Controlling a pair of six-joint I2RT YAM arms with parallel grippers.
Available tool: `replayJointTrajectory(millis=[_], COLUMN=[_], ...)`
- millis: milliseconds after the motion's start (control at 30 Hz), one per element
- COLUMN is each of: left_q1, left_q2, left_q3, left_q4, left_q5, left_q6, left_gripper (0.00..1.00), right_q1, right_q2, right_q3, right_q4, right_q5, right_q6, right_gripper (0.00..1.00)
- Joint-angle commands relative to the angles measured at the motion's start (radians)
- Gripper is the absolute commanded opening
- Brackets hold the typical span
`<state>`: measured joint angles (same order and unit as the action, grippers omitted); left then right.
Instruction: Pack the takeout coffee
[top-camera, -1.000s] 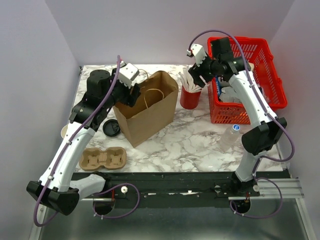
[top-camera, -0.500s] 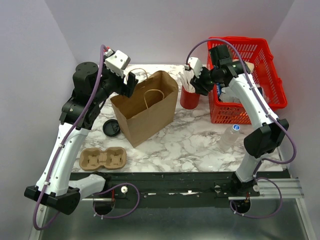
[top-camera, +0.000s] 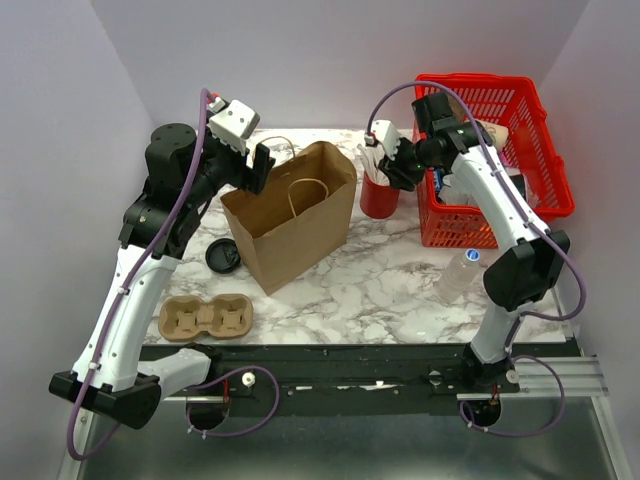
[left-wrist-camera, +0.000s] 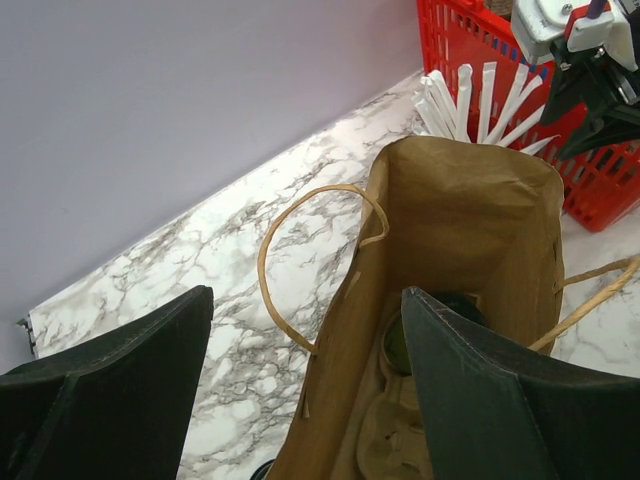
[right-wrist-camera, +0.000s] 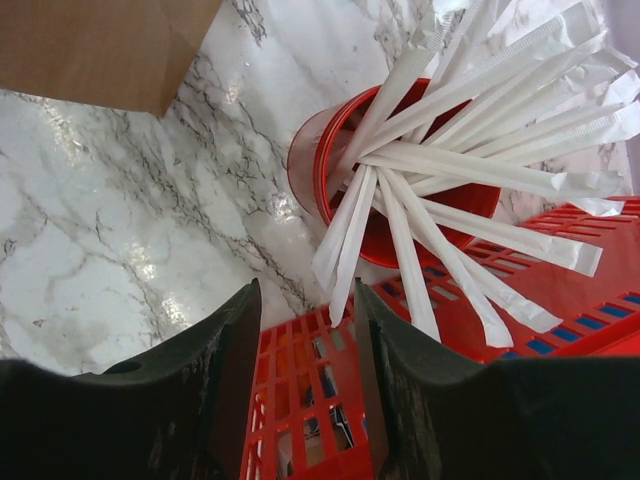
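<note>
Nearest me, at the lower left of the overhead view, an empty cardboard cup tray (top-camera: 205, 317) lies on the marble table (top-camera: 380, 285), with a loose black lid (top-camera: 224, 257) just beyond it, beside the brown paper bag (top-camera: 295, 220). The takeout coffee (left-wrist-camera: 394, 345) is already down inside that bag, seated in a second tray on the bag's floor. Only a sliver of green wall and dark lid shows, but it looks upright, its long axis vertical and its lid facing the bag's mouth.

The left gripper (top-camera: 258, 168) hangs over the bag's far left rim, fingers wide apart and holding nothing. The bag's handle loop (left-wrist-camera: 300, 240) sits close below. If the arm pulled off sideways, I'd worry a finger would hook it, tip the bag and spill the cup.

Further back on the right, the right gripper (right-wrist-camera: 310, 390) is also parted and empty, crowding the red cup of wrapped straws (top-camera: 380, 195) by the red basket (top-camera: 530, 150). A nudge could topple it.
</note>
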<state>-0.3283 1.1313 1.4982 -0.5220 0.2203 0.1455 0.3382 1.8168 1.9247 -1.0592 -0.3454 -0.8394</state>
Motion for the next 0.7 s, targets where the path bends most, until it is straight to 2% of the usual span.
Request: replayJointTrajectory(millis=[0, 200, 300, 333, 500, 667], left_q1=[0.009, 0.014, 0.017, 0.017, 0.020, 0.023], left_q2=[-0.016, -0.015, -0.011, -0.010, -0.007, -0.002], left_q3=[-0.003, -0.007, -0.007, -0.007, -0.006, -0.003], left_q4=[-0.003, 0.002, 0.005, 0.007, 0.007, 0.010], left_q5=[-0.012, -0.010, -0.004, -0.004, 0.001, 0.002], left_q6=[-0.009, -0.012, -0.014, -0.015, -0.017, -0.017], left_gripper=[0.84, 0.84, 0.84, 0.84, 0.84, 0.84], right_q1=[-0.007, -0.007, -0.005, -0.005, -0.005, -0.005], right_q2=[0.044, 0.068, 0.076, 0.078, 0.079, 0.044], right_q3=[0.020, 0.031, 0.034, 0.039, 0.066, 0.095], right_q4=[0.025, 0.045, 0.053, 0.056, 0.054, 0.044], right_q5=[-0.001, 0.002, 0.002, 0.006, 0.019, 0.013], right_q6=[-0.017, -0.009, 0.000, 0.003, 0.017, 0.036], right_gripper=[0.50, 0.45, 0.33, 0.24, 0.01, 0.01])
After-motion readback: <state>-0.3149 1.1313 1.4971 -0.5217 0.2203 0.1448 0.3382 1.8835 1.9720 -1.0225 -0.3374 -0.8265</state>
